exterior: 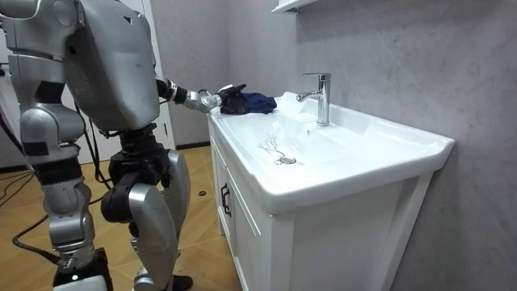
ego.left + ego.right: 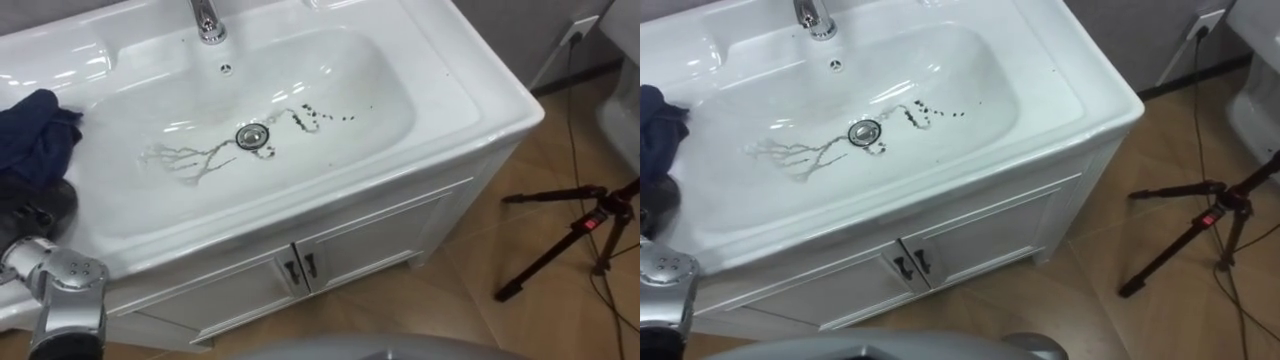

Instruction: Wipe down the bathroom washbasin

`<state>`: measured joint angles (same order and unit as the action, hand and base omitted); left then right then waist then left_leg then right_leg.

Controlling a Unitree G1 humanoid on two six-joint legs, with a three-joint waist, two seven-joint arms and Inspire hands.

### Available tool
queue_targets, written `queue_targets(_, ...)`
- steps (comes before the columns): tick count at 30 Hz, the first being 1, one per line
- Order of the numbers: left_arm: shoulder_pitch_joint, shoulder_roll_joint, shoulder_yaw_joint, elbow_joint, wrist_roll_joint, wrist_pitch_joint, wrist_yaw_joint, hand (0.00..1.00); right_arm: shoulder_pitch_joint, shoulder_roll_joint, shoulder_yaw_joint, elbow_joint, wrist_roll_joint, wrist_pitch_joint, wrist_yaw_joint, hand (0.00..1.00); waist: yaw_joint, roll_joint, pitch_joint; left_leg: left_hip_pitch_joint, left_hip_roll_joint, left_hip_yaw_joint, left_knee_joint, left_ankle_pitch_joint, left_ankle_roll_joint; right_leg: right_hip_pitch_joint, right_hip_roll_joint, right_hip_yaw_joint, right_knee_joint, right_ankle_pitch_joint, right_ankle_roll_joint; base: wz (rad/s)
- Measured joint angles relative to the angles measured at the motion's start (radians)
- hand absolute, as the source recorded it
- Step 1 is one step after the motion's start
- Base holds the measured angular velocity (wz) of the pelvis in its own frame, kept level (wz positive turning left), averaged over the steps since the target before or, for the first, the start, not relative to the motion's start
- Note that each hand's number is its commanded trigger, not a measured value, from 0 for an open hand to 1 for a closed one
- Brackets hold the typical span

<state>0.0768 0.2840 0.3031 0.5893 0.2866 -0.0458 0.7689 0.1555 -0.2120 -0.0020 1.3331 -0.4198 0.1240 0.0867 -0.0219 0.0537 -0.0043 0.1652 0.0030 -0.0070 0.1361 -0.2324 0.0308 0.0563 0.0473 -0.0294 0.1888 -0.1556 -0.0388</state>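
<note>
**Cloth at the basin's left rim, wiping not yet begun**
The left hand rests against the dark blue cloth, grip unclear. It should probably secure the cloth, then sweep across the grey streaks, past the drain, to the dark specks.

You're looking at a smooth, glossy white ceramic basin with a polished chrome metal tap and a shiny metal drain ring. The crumpled dark blue cloth looks soft and matt. The grey wall is rough.
</note>
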Motion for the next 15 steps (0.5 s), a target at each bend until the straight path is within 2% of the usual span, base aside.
queue_targets(10, -0.016, 0.0, -0.003, -0.013, 0.011, 0.012, -0.036, 0.0, -0.018, -0.002, 0.0, -0.018, 0.0, 0.0, 0.022, 0.0, -0.008, 0.004, -0.0024, -0.018, -0.001, -0.013, 0.004, 0.001, -0.001, -0.006, -0.01, -0.028, -0.003, 0.0, -0.001, 0.07)
queue_targets(15, -0.052, 0.001, -0.014, -0.016, 0.01, 0.023, -0.037, 0.0, -0.032, -0.001, 0.002, -0.019, 0.001, -0.004, 0.026, 0.0, -0.02, -0.004, 0.0018, -0.018, -0.002, -0.024, 0.016, 0.001, -0.002, -0.004, -0.013, -0.03, -0.004, -0.001, -0.002, 0.06)
